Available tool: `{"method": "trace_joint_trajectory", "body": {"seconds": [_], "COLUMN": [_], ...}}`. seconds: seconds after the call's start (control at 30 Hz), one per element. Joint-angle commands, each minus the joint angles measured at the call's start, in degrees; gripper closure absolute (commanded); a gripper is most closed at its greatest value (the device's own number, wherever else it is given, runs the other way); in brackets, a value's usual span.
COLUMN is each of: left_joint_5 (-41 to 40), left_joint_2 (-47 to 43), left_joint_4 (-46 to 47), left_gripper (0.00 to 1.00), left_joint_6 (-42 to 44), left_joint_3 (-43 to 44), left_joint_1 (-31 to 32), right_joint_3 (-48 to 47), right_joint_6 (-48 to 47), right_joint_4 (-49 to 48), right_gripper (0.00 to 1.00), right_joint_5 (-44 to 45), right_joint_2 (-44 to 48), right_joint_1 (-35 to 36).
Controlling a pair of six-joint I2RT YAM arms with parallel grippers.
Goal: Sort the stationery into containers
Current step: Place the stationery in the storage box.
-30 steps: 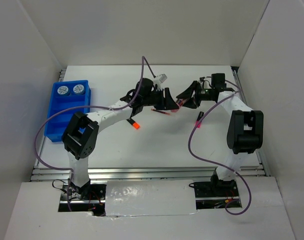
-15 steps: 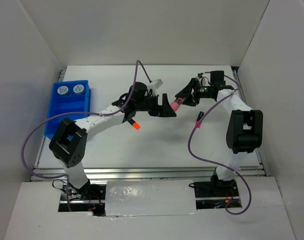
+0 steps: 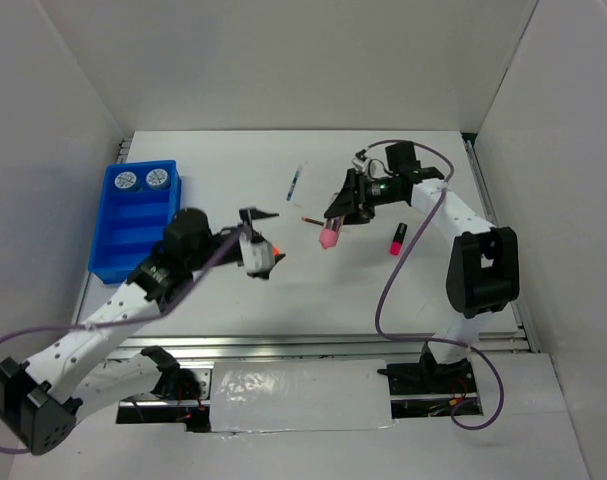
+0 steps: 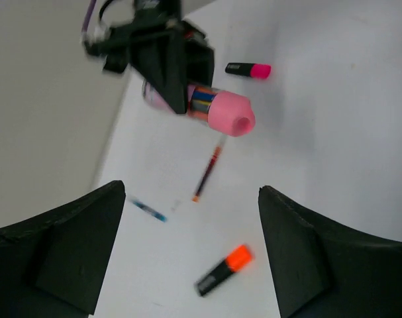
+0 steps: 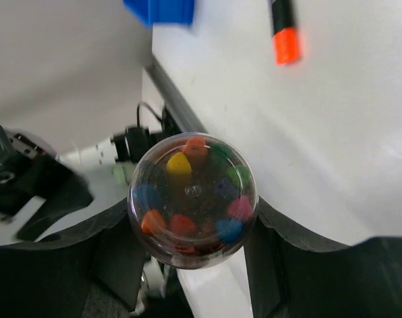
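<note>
One pink marker — in right gripper (left gripper agape).

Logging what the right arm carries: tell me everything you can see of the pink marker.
The pink marker is chunky and looks plastic. It has a rounded pink end with a dimple, then a band of coloured stripes. Its other end is a clear dome with coloured tips inside. The right gripper clamps its body, apparently clear of the table, with the pink end tilted down toward the left arm. Nothing else touches it.
</note>
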State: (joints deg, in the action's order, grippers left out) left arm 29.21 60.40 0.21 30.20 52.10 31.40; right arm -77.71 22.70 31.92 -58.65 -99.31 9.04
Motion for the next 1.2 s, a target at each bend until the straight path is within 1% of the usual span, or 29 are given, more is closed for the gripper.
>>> {"method": "trace_joint_trajectory", "body": {"seconds": [0.0, 0.07, 0.1, 0.13, 0.17, 0.2, 0.3, 0.37, 0.43, 0.47, 0.57, 0.7, 0.73, 0.77, 0.87, 1.0, 1.07, 1.17], "left_joint_5": [1.2, 4.5, 5.4, 5.8, 6.7, 7.3, 9.2, 10.4, 11.1, 11.3, 11.9, 12.0, 11.8, 11.9, 11.1, 8.9, 6.6, 3.8], "left_joint_2": [-5.3, -8.3, -9.0, -9.7, -9.6, -9.1, -7.9, -7.8, -7.5, -7.4, -7.0, -5.4, -5.1, -4.7, -3.2, -1.3, 0.0, 1.2], "left_joint_4": [3.9, 4.7, 5.1, 5.5, 3.8, 2.4, -3.2, -2.4, -1.9, -2.3, -5.1, -13.0, -16.3, -17.9, -22.3, -25.8, -28.6, -29.5], "left_gripper": [0.07, 0.09, 0.09, 0.09, 0.09, 0.09, 0.09, 0.09, 0.09, 0.09, 0.09, 0.10, 0.11, 0.11, 0.12, 0.14, 0.15, 0.17], "left_joint_6": [42.1, 48.3, 55.3, 58.5, 62.0, 67.3, 75.0, 79.4, 81.2, 83.3, 86.2, 90.0, 90.6, 91.7, 93.6, 95.3, 95.9, 96.0], "left_joint_3": [-12.1, -14.6, -17.0, -18.1, -18.5, -18.0, -15.7, -16.2, -16.5, -16.4, -15.5, -12.5, -11.8, -10.6, -8.8, -6.9, -5.4, -4.5], "left_joint_1": [3.1, 4.5, 4.9, 5.8, 6.0, 6.0, 6.1, 6.3, 6.5, 6.8, 7.4, 8.7, 8.9, 9.4, 10.5, 12.4, 13.8, 15.2], "right_joint_3": [-4.5, -4.7, -5.1, -5.7, -6.8, -7.4, -9.1, -9.5, -10.2, -10.5, -11.9, -12.7, -13.1, -13.3, -14.6, -15.2, -15.4, -15.6], "right_joint_6": [-8.6, -10.5, -11.0, -13.1, -14.3, -17.0, -20.1, -20.2, -20.1, -20.3, -21.5, -22.1, -22.0, -23.8, -24.7, -24.2, -23.9, -23.4], "right_joint_4": [9.4, 11.1, 11.6, 13.8, 15.3, 17.1, 22.8, 23.3, 23.6, 24.0, 25.4, 27.0, 27.3, 27.6, 29.5, 29.4, 29.4, 29.3], "right_gripper": [1.00, 1.00, 1.00, 1.00, 1.00, 1.00, 1.00, 1.00, 1.00, 1.00, 1.00, 1.00, 1.00, 1.00, 1.00, 1.00, 1.00, 1.00], "right_joint_5": [-3.3, -4.3, -4.5, -4.6, -5.3, -5.5, -5.7, -6.2, -6.6, -6.6, -6.9, -5.7, -4.9, -4.2, -2.3, -0.3, 0.5, 2.2], "right_joint_2": [0.2, -0.3, -0.9, -1.5, -2.5, -3.3, -6.2, -7.5, -8.7, -9.0, -9.9, -10.1, -10.3, -10.5, -11.1, -11.5, -11.7, -11.8], "right_joint_1": [5.3, 8.3, 9.2, 10.2, 12.2, 13.4, 16.9, 18.2, 18.8, 19.3, 20.2, 21.6, 21.9, 22.3, 23.6, 24.9, 25.2, 25.8]}}
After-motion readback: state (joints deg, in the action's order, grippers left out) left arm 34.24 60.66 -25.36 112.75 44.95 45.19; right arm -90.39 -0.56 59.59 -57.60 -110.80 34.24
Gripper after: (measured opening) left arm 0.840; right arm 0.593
